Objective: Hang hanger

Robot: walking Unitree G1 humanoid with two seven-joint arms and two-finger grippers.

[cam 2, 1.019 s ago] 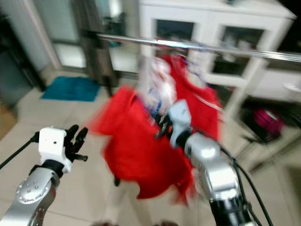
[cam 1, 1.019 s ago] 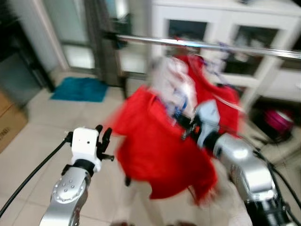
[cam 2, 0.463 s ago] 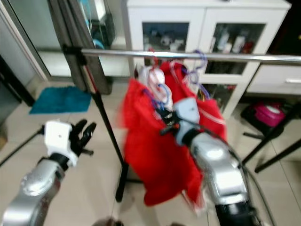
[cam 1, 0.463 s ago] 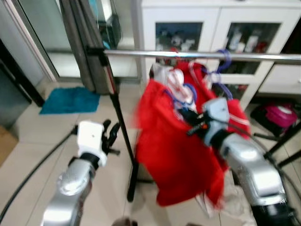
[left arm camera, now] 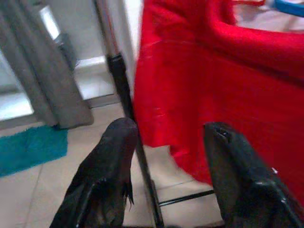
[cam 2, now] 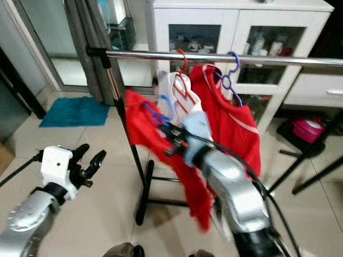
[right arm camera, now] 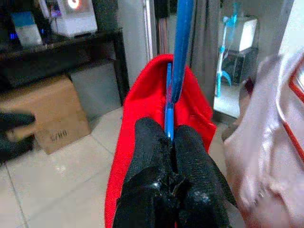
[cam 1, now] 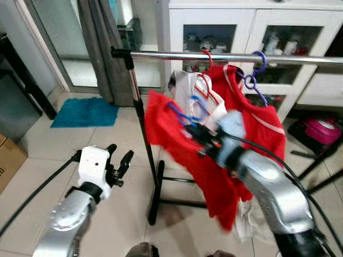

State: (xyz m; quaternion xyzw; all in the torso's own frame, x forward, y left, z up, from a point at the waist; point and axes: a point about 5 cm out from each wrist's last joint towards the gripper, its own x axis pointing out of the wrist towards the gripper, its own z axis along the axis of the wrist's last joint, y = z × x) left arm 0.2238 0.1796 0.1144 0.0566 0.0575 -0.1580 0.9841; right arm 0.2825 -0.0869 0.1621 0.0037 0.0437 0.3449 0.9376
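A blue hanger [cam 1: 185, 111] carrying a red shirt [cam 1: 161, 124] is pinched in my right gripper [cam 1: 199, 134], which is shut on the hanger's thin bar just under the hook [right arm camera: 180, 47]. It hangs below and in front of the metal clothes rail [cam 1: 214, 56], near the rail's left end, with its hook off the rail. On the rail hang a white-and-red garment on a red hanger [cam 1: 206, 55] and a red shirt on a purple hanger [cam 1: 258, 63]. My left gripper [cam 1: 119, 160] is open and low on the left, facing the rack's post [left arm camera: 118, 80].
The rack's dark upright post [cam 1: 147, 144] and its floor feet stand between my arms. A white glass-door cabinet [cam 1: 241, 21] is behind the rail. A grey curtain [cam 1: 102, 48], a teal mat [cam 1: 86, 112], a cardboard box [cam 1: 8, 160] and a pink item [cam 1: 321, 131] sit around the tiled floor.
The view has swung and steadied. My right gripper has carried the blue hanger and red shirt a little to the left under the rail. The left gripper stays open but has also moved a little.
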